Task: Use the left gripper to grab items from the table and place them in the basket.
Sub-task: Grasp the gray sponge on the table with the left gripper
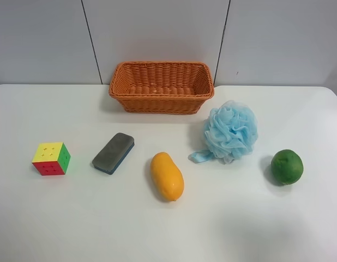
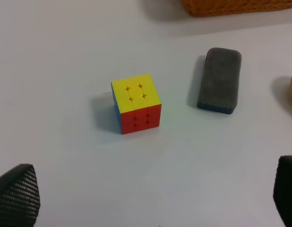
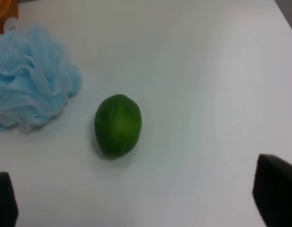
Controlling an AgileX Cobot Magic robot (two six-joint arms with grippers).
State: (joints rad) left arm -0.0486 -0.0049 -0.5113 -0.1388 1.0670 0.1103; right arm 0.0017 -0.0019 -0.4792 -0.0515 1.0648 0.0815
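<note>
The left gripper [image 2: 150, 196] hangs above the table [image 1: 239, 218] with its jaws spread wide and nothing between them. Only its two dark tips show in the left wrist view. The puzzle cube [image 2: 135, 103] sits ahead of that gap, yellow face up and red face toward the camera. It looks like the nearest target, and the wide spread suits its square sides. The board eraser [image 2: 219, 80] lies just beyond the cube, felt side up on its blue base, apart from it.

The right gripper [image 3: 139, 196] is also spread and holds nothing. It hovers short of the green fruit [image 3: 117, 124].

In the exterior high view neither arm shows. The five items form a loose row across the middle of the frame. The cube is at the left, then the eraser, then the mango [image 1: 167, 176] at lower centre. The blue bath pouf [image 1: 230, 131] sits right of centre and the green fruit is at far right. Each stands clear of its neighbours, which probably leaves the jaws room to close on one without nudging another. The wicker basket [image 1: 160, 103] stands at upper centre behind the row, and no item shows inside it. By that, the task is judged to be at its start.
</note>
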